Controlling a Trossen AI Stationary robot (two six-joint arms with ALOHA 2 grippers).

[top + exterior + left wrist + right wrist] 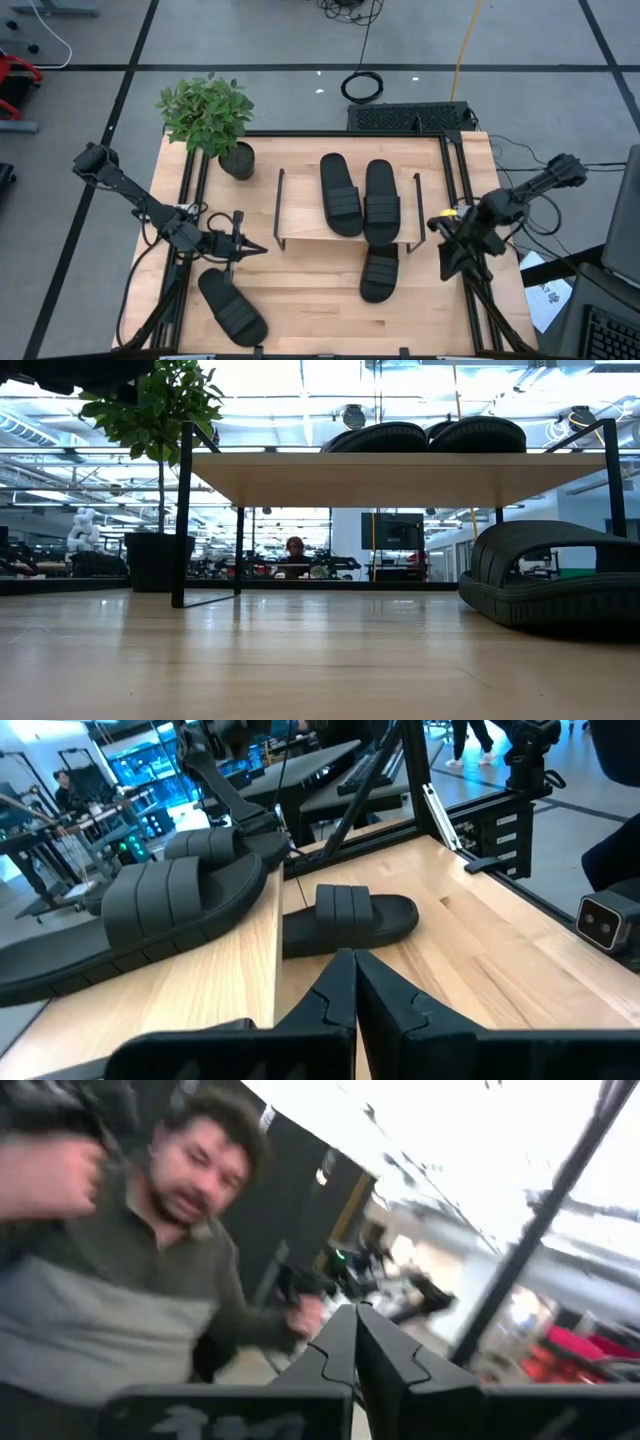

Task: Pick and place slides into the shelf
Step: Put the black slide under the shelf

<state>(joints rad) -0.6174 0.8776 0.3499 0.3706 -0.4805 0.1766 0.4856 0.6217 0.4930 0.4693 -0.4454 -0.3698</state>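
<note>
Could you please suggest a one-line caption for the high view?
Two slides atop the shelf, two on the table; both grippers shut, empty.

From my station I see a grey floor (250,30) crossed by dark lines, with a coiled black cable (362,87) and a yellow cord (464,45) lying beyond the wooden table (300,290). A potted plant (208,112) stands at the table's far left corner. Across the table the room opens into a bright hall with ceiling lights (300,380), a dark screen (392,530), and a person (130,1260) in a grey and green top.
</note>
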